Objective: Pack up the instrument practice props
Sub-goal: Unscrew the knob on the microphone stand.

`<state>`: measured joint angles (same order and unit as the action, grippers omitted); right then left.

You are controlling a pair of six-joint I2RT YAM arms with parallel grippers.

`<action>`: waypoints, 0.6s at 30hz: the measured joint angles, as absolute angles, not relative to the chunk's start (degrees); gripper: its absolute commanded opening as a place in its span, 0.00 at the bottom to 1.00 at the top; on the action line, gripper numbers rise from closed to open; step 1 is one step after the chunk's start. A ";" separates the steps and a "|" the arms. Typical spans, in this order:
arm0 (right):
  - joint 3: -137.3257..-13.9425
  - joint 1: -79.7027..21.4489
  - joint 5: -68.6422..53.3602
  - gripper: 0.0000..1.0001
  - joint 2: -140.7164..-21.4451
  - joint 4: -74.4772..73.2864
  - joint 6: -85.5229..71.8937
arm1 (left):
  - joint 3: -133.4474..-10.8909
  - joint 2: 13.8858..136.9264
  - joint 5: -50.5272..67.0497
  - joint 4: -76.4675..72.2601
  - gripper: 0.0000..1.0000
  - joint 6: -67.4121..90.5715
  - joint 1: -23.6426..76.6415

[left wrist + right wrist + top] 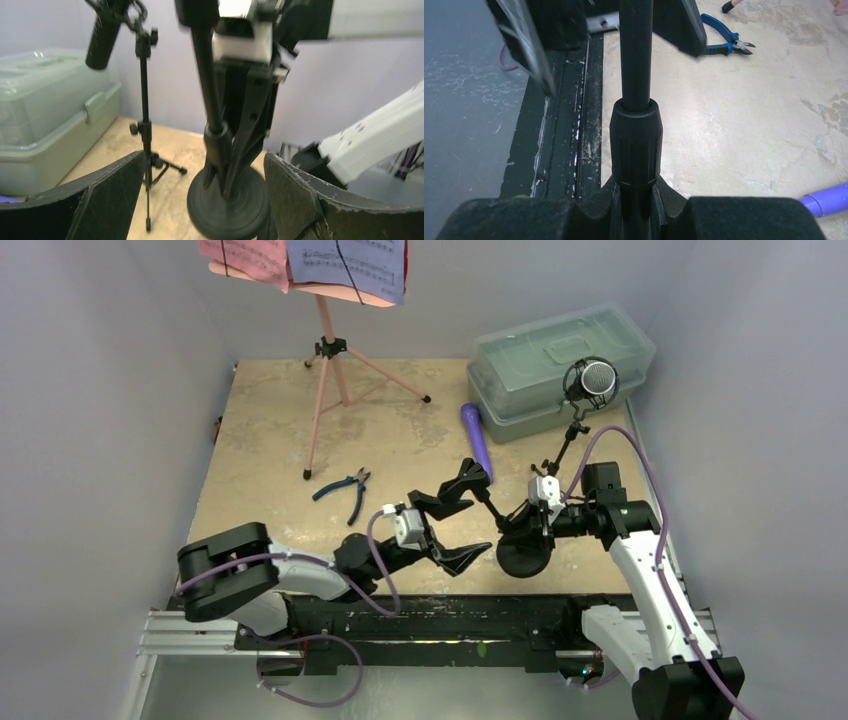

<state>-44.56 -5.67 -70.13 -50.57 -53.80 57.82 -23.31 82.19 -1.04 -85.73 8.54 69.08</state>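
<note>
A black round-base mic support (523, 558) is near the table's front edge. My right gripper (537, 523) is shut on its pole just under the collar (636, 145). My left gripper (455, 532) is open, its jaws spread wide near the pole without touching it. The black silver-headed mic (597, 380) sits on a tripod support (560, 455) by the box. The purple mic (478, 440) lies on the table. The pink music rack (325, 370) stands at the back left with the printed sheets (300, 260) on it.
A translucent greenish lidded box (560, 365) stands at the back right. Blue-handled pliers (345, 490) lie left of centre. Grey walls close in on the left, right and back. The black rail (564, 125) runs along the front edge.
</note>
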 measured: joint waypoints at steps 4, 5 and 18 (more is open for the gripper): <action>-44.56 -5.67 -70.13 0.00 -50.57 -54.59 59.16 | -25.61 90.32 4.99 -85.73 0.81 10.59 65.80; -44.56 -5.67 -70.13 0.00 -50.57 -54.74 59.44 | -26.81 92.92 6.87 -85.54 0.80 11.44 65.14; -44.56 -5.67 -70.11 0.00 -50.57 -55.37 60.60 | -32.73 96.36 13.32 -86.04 0.57 14.06 64.36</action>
